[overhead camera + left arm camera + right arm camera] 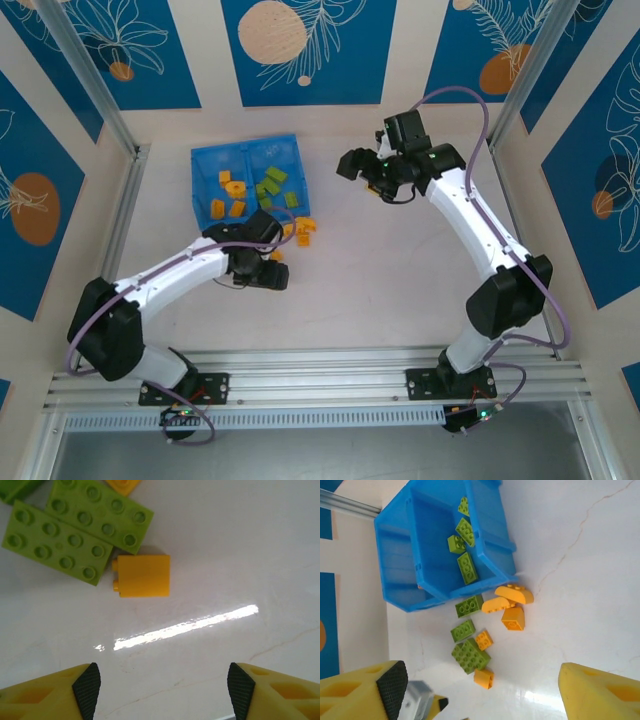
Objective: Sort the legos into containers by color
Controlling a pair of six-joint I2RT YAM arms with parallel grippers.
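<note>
Left gripper [160, 692] is spread wide and empty, just short of an orange brick [143, 575] lying loose near the blue tray [245, 145]. Pickup step, I'd guess: lower, pinch. Right gripper [480, 690] is spread empty too.

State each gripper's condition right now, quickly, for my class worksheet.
Left gripper: open, holding nothing.
Right gripper: open, holding nothing.

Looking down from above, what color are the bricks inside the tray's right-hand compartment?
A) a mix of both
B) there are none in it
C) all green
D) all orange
C: in the top view the right compartment holds only green bricks, while the orange bricks in the tray lie in the left compartment.
</note>
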